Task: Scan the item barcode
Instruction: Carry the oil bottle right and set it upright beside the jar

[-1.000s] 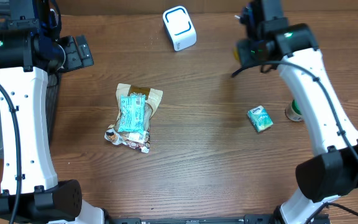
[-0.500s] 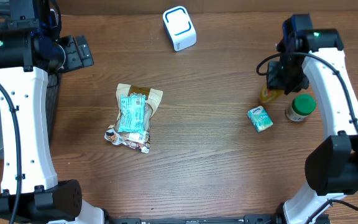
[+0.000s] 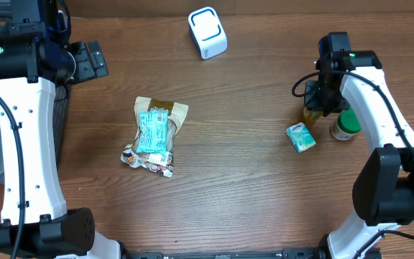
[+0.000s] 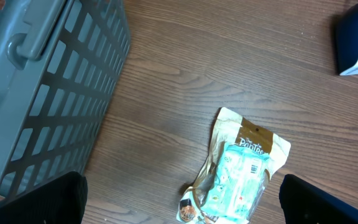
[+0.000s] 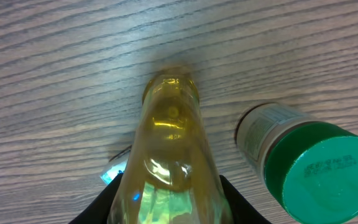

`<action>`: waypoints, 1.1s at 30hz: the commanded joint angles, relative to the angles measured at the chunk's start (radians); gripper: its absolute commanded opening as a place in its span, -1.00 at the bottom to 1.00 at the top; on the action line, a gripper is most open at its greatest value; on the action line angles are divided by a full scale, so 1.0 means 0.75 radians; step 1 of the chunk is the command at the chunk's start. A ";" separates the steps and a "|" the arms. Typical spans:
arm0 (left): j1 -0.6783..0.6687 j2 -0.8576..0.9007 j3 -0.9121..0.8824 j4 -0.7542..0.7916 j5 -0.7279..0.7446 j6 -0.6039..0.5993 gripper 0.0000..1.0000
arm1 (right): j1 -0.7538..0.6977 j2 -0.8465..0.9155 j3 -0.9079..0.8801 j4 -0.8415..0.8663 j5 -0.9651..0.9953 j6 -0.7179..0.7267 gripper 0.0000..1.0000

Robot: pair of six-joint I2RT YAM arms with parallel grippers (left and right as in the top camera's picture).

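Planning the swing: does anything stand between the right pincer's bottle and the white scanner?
Nothing visible. Bare table lies between yellow bottle and white scanner; green-lidded jar and teal box sit off that line.

1. Table (image 3: 236, 180): I see brown wood grain w/ fine lines and a low sheen.
2. Basket (image 4: 42, 93): grey plastic lattice, matt.
3. Scanner (image 3: 207, 32): white plastic, smooth, w/ blue trim.
4. Pouch (image 3: 181, 113): tan, paper-look, creased. The teal packet (image 3: 152, 132) on it is shiny film.
5. Bottle (image 5: 169, 143): clear yellow, v. glossy. Glass or plastic, can't tell.
6. Jar lid (image 5: 319, 171): green plastic, smooth.
7. Arm shell (image 3: 27, 144): white, smooth, semi-gloss.
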 commanded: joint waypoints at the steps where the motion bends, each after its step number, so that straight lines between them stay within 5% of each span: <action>1: -0.009 0.011 0.003 0.004 -0.007 0.006 0.99 | -0.003 -0.017 -0.004 0.010 0.030 0.006 -0.25; 9: -0.009 0.011 0.003 0.004 -0.007 0.006 0.99 | -0.003 -0.017 -0.005 0.004 0.029 0.006 0.26; 12: -0.009 0.011 0.003 0.004 -0.006 0.006 0.99 | -0.003 -0.017 -0.005 0.013 0.031 0.006 0.87; 14: -0.009 0.011 0.003 0.004 -0.006 0.006 0.99 | -0.003 -0.017 -0.005 0.026 0.031 0.007 0.92; 21: -0.009 0.011 0.003 0.004 -0.007 0.006 0.99 | -0.003 -0.019 0.044 0.003 0.030 0.117 0.93; 28: -0.009 0.011 0.003 0.004 -0.006 0.006 0.99 | -0.003 -0.019 0.112 -0.056 -0.034 0.189 0.39; 33: -0.009 0.011 0.003 0.004 -0.007 0.006 0.99 | -0.003 -0.017 0.102 -0.030 -0.063 0.256 0.40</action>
